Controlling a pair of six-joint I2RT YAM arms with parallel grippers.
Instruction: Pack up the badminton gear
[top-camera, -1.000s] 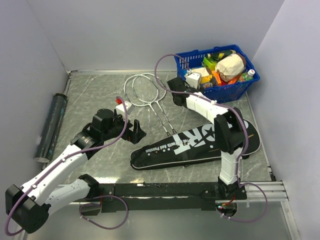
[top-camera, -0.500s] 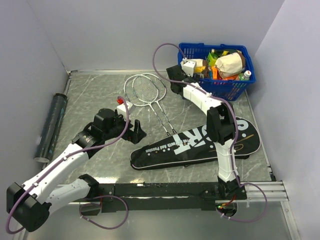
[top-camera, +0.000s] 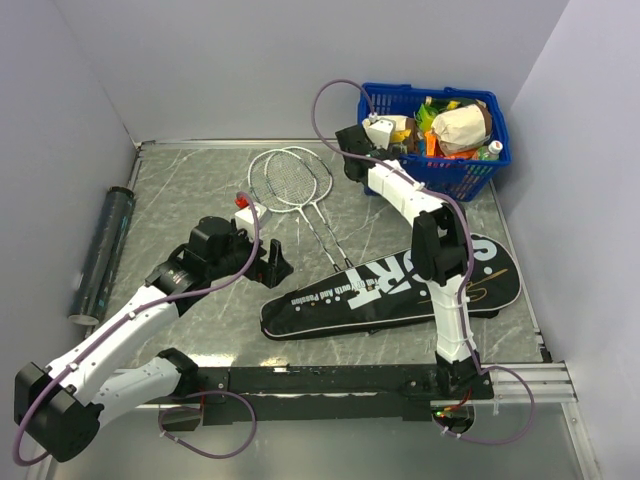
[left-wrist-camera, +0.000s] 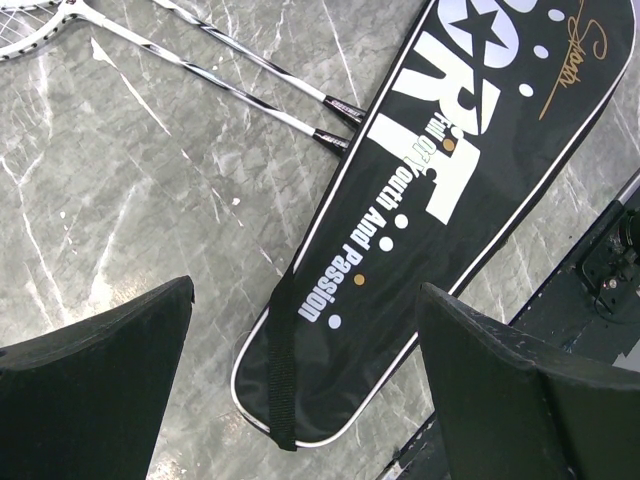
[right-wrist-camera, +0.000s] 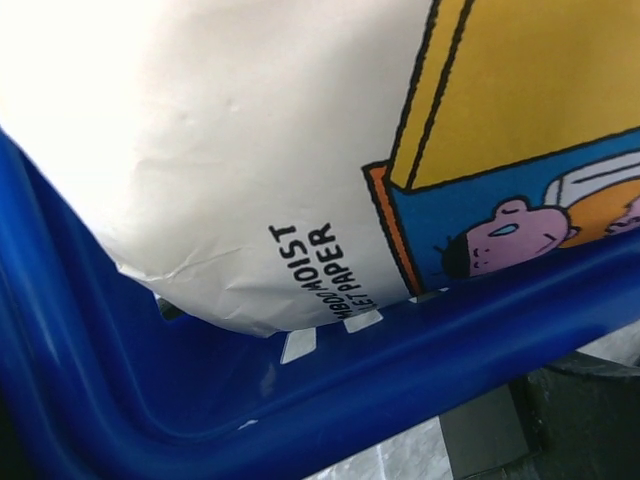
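The black bag (top-camera: 390, 285) lettered "SPORT" lies flat in front of the arms, its narrow handle end (left-wrist-camera: 300, 380) pointing left. Two thin white rackets (top-camera: 290, 180) lie crossed behind it, their grips (left-wrist-camera: 330, 120) touching the bag's edge. A long dark tube (top-camera: 100, 255) rests along the left wall. A small white camera housing with a red top sits on my left wrist. My left gripper (top-camera: 274, 264) hovers open above the bag's narrow end (left-wrist-camera: 305, 300), holding nothing. My right gripper (top-camera: 380, 142) is pressed against the near left corner of the blue basket; its fingers are hidden.
The blue plastic basket (top-camera: 455, 180) of groceries stands at the back right against the wall. Its rim (right-wrist-camera: 420, 350) fills the right wrist view, with a white pack of moist paper (right-wrist-camera: 250, 180) inside it. Walls close in left, back and right.
My right arm has stretched farther back, and the basket has slid toward the back wall and swung squarer to it. The left arm has hardly moved.
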